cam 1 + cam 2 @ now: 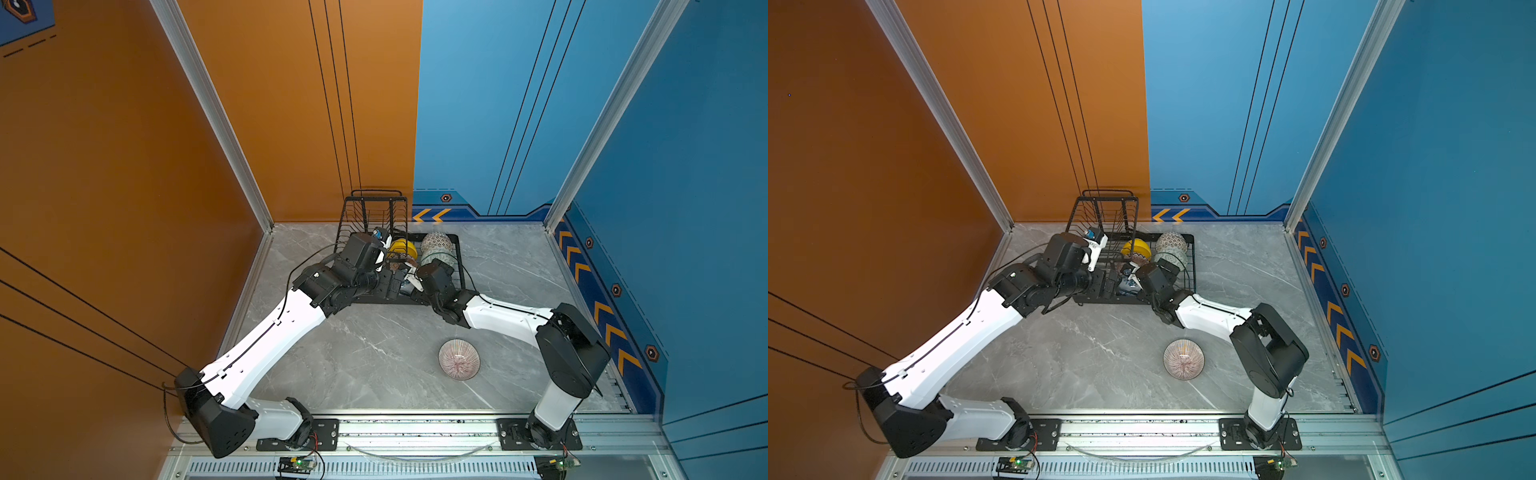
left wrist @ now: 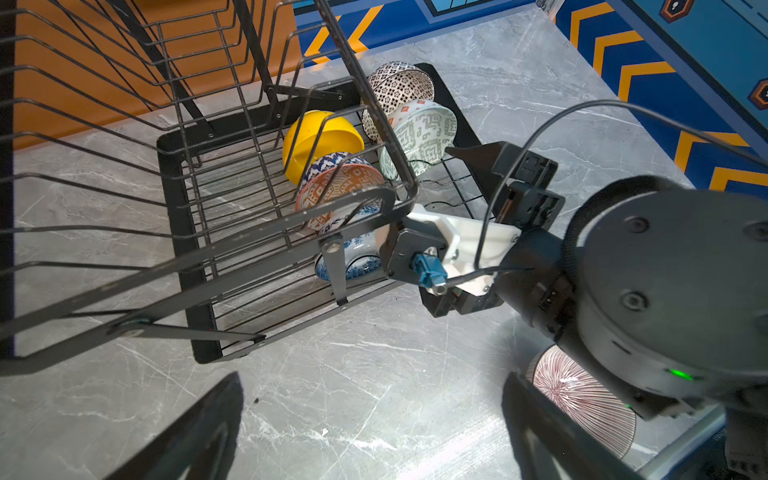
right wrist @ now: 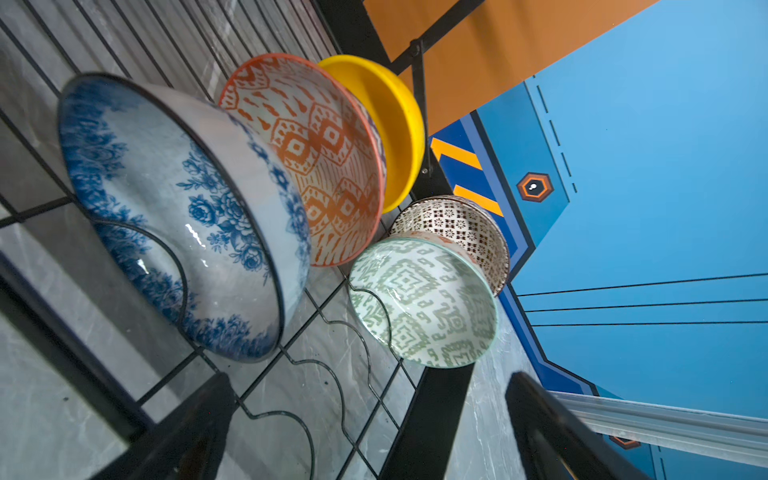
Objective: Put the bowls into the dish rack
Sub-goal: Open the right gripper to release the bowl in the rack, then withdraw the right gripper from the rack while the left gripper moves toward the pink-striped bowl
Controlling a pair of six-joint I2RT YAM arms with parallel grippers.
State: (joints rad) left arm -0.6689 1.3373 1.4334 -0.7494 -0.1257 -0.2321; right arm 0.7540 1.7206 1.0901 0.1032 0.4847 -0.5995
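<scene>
At the back of the grey marble tabletop (image 1: pixel 374 353) you have the black wire dish rack (image 1: pixel 457 245), its raised basket tier against the orange wall and its low tray reaching towards the blue one. Five bowls stand on edge in the low tray. You can see one row in the right wrist view: the blue-white floral bowl (image 3: pixel 178 216), the orange-white geometric bowl (image 3: pixel 316 158) and the plain yellow bowl (image 3: pixel 399 120), each leaning on the next. Beside them stands a second row, the pale green patterned bowl (image 3: pixel 419 299) in front of the dark-white fine-patterned bowl (image 3: pixel 461 224).

Your right gripper (image 3: pixel 374 424) hangs over the tray's wire floor just short of the floral and green bowls, its jaws spread wide with nothing between them. Your left gripper (image 2: pixel 370 428) is also spread wide and empty, high up near the front of the basket tier.

The pink radial-striped bowl (image 1: pixel 459 359) sits upright on the table, well apart from the rack and near your right arm.
</scene>
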